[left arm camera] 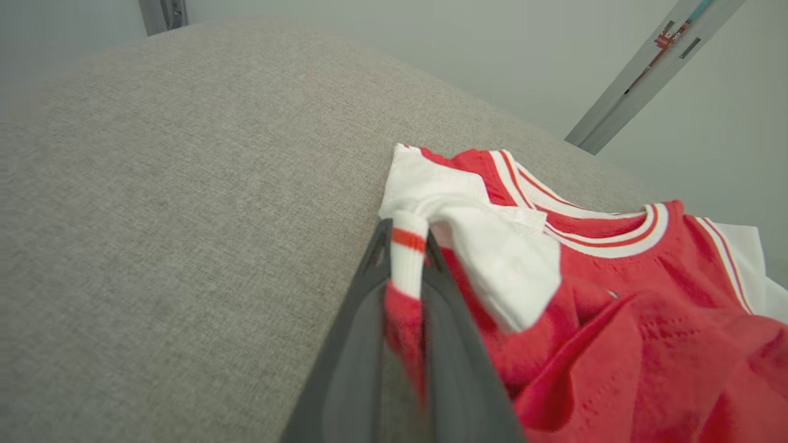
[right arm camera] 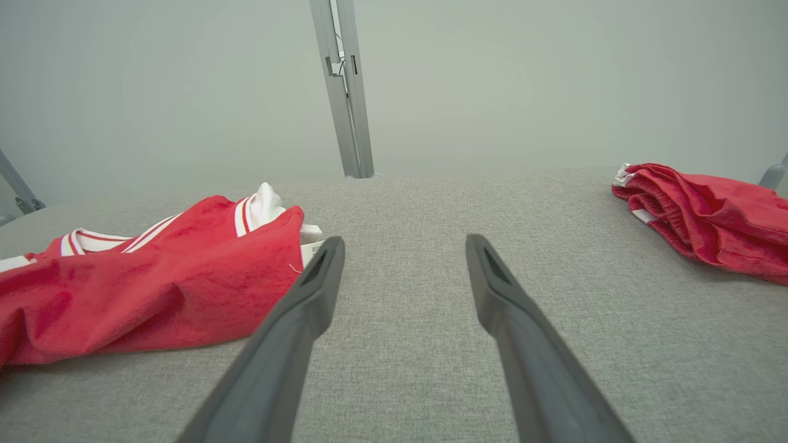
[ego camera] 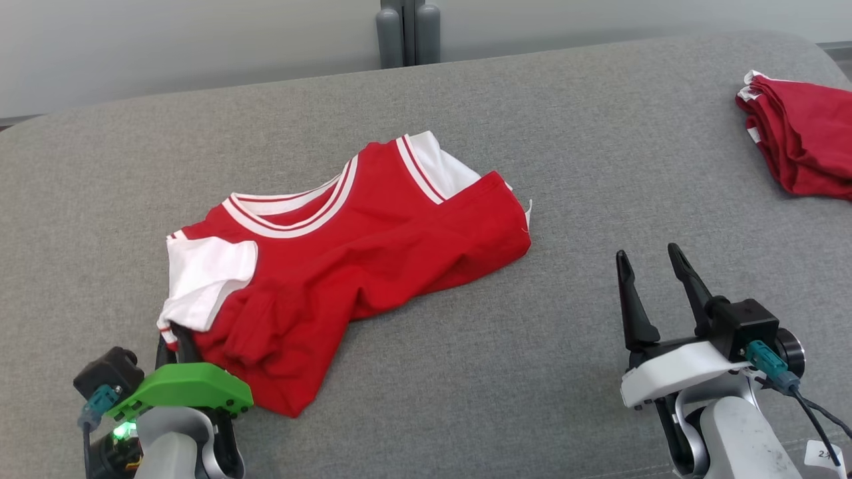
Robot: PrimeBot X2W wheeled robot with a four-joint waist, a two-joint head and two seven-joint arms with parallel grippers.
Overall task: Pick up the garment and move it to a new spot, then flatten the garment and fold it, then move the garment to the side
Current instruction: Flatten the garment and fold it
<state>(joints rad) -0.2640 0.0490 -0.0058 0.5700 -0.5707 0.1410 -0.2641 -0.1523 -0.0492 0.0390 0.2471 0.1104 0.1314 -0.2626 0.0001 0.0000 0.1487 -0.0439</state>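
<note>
Grey cushion point(ego camera: 599, 133): jersey point(ego camera: 373, 239) diagonal, collar point(ego camera: 293, 216) away; left jaws clamp trim point(left arm camera: 406, 243), right jaws apart.

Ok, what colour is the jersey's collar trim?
White with a thin red stripe. The collar of the jersey shows best in the head view.

Surface: a grey woven fabric top point(ego camera: 599, 166) filled most of the head view; its far edge curved across the upper frame and rounded off at both sides.
Wall: a plain pale grey-green wall point(ego camera: 166, 46) ran along the top of the frame behind the surface.
Post: a grey upright post point(ego camera: 408, 33) stood at top centre against the wall, just behind the far edge.
Rail: in the left wrist view a pale metal rail point(left arm camera: 640, 80) slanted across the upper right.
Light: even and soft, with only faint shadows on the fabric.
</note>
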